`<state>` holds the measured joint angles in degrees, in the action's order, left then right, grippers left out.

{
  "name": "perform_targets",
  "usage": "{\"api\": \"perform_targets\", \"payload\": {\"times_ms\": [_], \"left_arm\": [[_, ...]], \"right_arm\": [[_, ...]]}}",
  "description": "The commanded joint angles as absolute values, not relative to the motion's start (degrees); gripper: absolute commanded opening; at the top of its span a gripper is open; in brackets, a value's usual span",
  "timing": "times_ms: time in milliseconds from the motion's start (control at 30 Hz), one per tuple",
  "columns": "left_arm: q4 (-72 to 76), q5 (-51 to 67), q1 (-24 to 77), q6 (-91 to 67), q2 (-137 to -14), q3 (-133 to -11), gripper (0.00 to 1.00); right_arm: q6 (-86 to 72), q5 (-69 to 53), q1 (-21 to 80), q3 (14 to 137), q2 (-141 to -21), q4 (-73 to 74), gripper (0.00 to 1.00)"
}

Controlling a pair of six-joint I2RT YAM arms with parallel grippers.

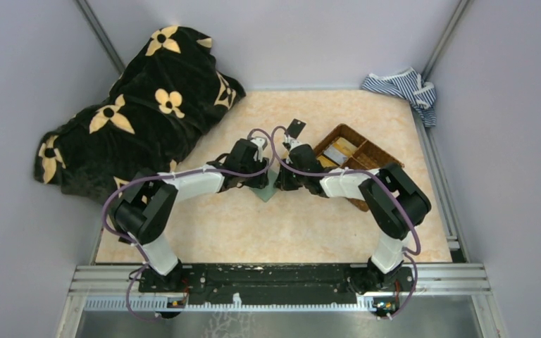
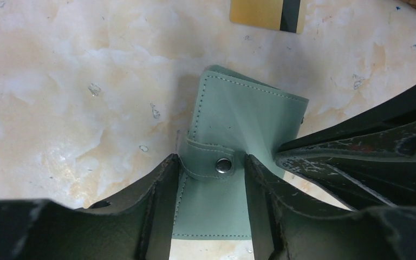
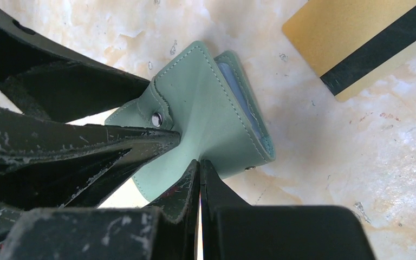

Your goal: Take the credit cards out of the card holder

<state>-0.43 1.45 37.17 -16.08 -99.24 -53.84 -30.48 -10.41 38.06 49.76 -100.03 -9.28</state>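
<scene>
The card holder (image 2: 238, 114) is a sage-green bifold wallet lying on the table, folded, with its snap strap (image 2: 216, 162) across it. It also shows in the right wrist view (image 3: 206, 108) and the top view (image 1: 268, 190). A pale blue-grey edge of the credit cards (image 3: 239, 92) shows between its two covers. My left gripper (image 2: 211, 165) stands over it with one finger against each end of the strap. My right gripper (image 3: 200, 162) is shut, with its tips pressed on the creased cover. Both grippers meet mid-table (image 1: 271, 176).
A gold card with a dark stripe (image 3: 357, 38) lies on the table just beyond the wallet. A loose black card (image 1: 296, 128) lies further back. A brown woven divided basket (image 1: 361, 158) stands to the right. A black flowered blanket (image 1: 148, 105) is at back left, a striped cloth (image 1: 405, 88) at back right.
</scene>
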Motion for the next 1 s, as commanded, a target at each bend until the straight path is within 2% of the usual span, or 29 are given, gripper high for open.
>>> {"api": "perform_targets", "payload": {"times_ms": [0,233,467,567,667,967], "left_arm": [[-7.9,-1.2,39.0,-19.9,-97.1,-56.4,0.50],[-4.2,-1.9,39.0,-33.5,-88.9,-51.2,0.47],[1.3,-8.1,39.1,-43.1,-79.5,-43.0,0.50],[-5.2,-11.8,39.7,-40.2,-81.1,-46.9,0.53],[-9.6,-16.1,41.8,-37.6,-83.7,-50.4,0.50],[-9.3,-14.6,45.2,-40.8,-90.2,-53.2,0.45]], "right_arm": [[-30.9,-10.7,38.5,48.8,-102.5,-11.3,0.00],[-30.9,-10.9,38.5,48.8,-102.6,-11.5,0.00],[-31.0,-11.3,38.5,48.5,-102.9,-12.3,0.00],[-31.1,-11.4,38.5,48.5,-103.2,-12.5,0.00],[-31.2,-11.5,38.5,48.6,-103.4,-12.6,0.00],[-31.4,-11.5,38.5,48.6,-103.6,-12.3,0.00]]}}
